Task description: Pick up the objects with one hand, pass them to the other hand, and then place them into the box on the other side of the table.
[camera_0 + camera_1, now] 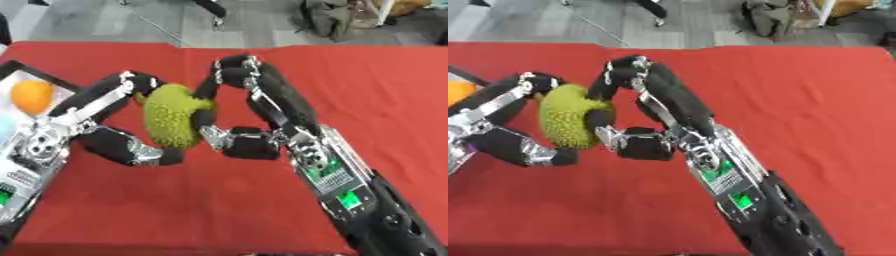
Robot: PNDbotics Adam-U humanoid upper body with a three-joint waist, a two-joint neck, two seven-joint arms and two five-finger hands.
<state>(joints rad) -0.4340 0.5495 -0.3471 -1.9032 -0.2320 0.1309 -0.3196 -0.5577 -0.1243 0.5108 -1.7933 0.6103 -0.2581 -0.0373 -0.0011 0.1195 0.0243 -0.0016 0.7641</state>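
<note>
Nearby, orange fruit [31, 96] in box [48, 76] (left edge) — beyond left robot hand [96, 125].

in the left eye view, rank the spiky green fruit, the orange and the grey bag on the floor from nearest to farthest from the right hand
1. Spiky green fruit: in contact, held between the right hand and the left hand at table centre.
2. Orange: in the box at the table's left edge.
3. Grey bag: on the floor past the far edge.

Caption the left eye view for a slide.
Both hands, left hand and right hand, curl around a spiky green fruit above the red table.
</note>
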